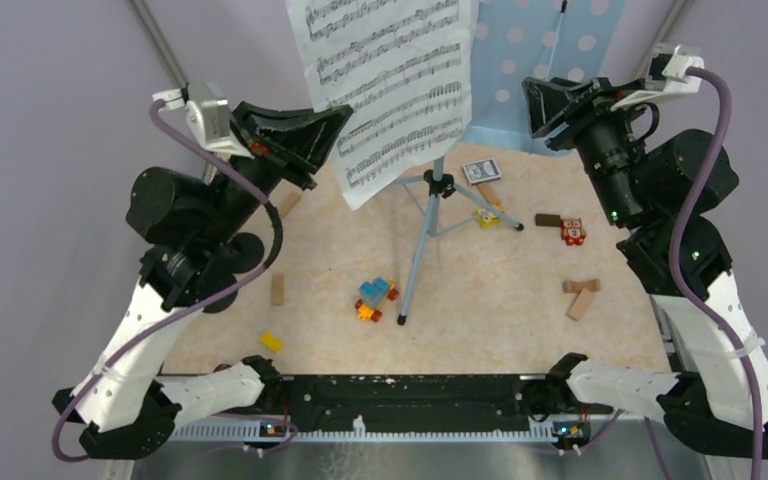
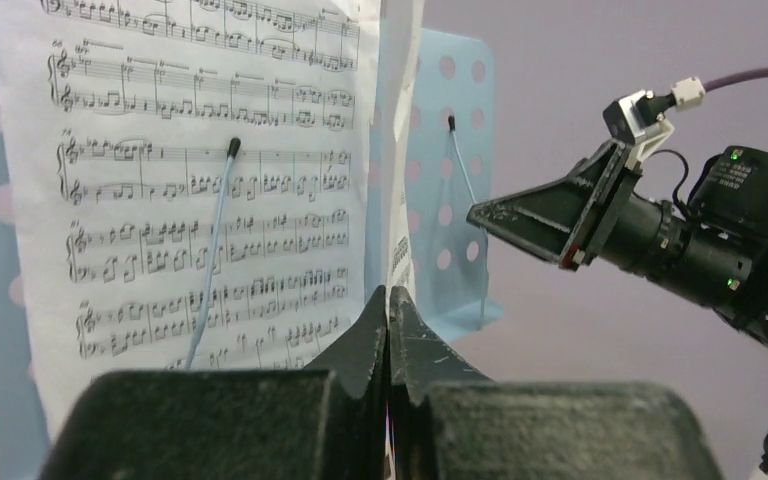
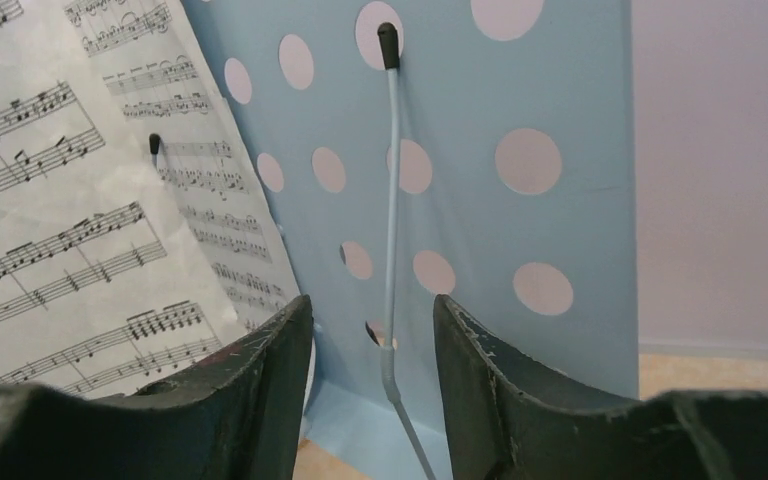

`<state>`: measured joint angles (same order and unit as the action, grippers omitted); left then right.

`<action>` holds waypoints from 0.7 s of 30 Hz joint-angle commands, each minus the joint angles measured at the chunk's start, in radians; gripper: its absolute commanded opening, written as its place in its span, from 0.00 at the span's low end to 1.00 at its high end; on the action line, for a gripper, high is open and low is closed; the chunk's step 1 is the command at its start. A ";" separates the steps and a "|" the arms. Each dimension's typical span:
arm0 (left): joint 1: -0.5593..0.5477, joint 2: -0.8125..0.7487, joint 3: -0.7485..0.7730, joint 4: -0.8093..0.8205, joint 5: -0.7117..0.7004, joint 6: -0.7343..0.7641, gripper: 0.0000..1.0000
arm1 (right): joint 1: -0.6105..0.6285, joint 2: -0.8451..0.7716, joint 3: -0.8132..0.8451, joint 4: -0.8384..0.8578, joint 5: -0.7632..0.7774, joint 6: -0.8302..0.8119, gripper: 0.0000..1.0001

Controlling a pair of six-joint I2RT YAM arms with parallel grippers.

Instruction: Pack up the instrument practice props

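Holding sheet-music pages (image 1: 390,70): perforated music desk (image 1: 532,60).

Bright, even light, soft shadows; near wrist-view foregrounds blur

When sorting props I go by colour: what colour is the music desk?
The music desk is pale blue, perforated; see right wrist view.
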<state>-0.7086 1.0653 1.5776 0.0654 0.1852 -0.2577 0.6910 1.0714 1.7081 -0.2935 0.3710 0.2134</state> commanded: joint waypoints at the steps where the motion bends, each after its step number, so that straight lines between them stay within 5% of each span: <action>1: 0.002 -0.095 -0.069 -0.140 0.014 0.024 0.00 | 0.002 -0.078 -0.023 -0.022 -0.014 0.016 0.48; 5: 0.002 -0.206 -0.150 -0.263 0.041 0.014 0.00 | 0.002 -0.143 -0.043 -0.050 -0.021 0.055 0.54; 8: 0.002 -0.296 -0.214 -0.357 0.043 -0.005 0.00 | 0.002 -0.193 -0.053 -0.031 -0.087 0.095 0.82; 21: 0.002 -0.552 -0.645 -0.450 0.177 -0.273 0.00 | 0.002 -0.075 0.334 -0.317 -0.101 0.446 0.85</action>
<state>-0.7086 0.5102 1.0237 -0.3614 0.2745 -0.4339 0.6910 0.9657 1.9881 -0.5137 0.2855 0.5392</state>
